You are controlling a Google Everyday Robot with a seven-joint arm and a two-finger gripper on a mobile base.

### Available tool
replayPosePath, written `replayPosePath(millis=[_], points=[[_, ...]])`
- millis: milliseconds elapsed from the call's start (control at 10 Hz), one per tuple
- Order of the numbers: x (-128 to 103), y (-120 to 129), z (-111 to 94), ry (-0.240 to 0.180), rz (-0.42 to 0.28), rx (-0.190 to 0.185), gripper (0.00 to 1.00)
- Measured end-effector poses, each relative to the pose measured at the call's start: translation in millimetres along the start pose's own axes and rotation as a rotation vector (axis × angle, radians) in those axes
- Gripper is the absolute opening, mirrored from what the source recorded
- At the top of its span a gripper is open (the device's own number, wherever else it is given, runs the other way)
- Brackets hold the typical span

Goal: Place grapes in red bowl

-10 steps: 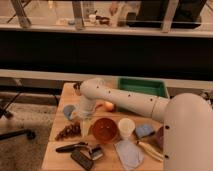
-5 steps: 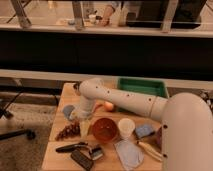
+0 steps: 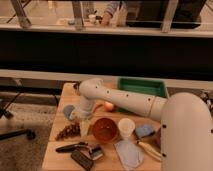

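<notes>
The claw hangs just above the grapes near the surface's left edge, beside the red bowl; its grip I cannot tell.

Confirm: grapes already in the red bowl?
No: the grapes lie on the table left of the red bowl, with the tool just above them.

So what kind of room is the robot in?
Probably a lab or office work area, not a home kitchen. Behind the small wooden table runs a long glass-railed counter where a person stands. The gripper hangs over the table by the grapes and red bowl.
</notes>
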Motion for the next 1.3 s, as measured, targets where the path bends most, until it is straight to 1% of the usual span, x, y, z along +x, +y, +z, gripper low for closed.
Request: replayPosePath(millis=[300, 900, 1200, 1300], points=[[2.3, -0.3, 3.9, -0.001, 0.000, -0.003, 0.80], [7.4, -2.3, 11.9, -0.012, -0.016, 0.003, 0.80], [11.8, -2.5, 14.9, -0.016, -0.024, 0.006, 0.80], [17.9, -3.1, 19.5, -0.019, -0.036, 0.009, 0.80]])
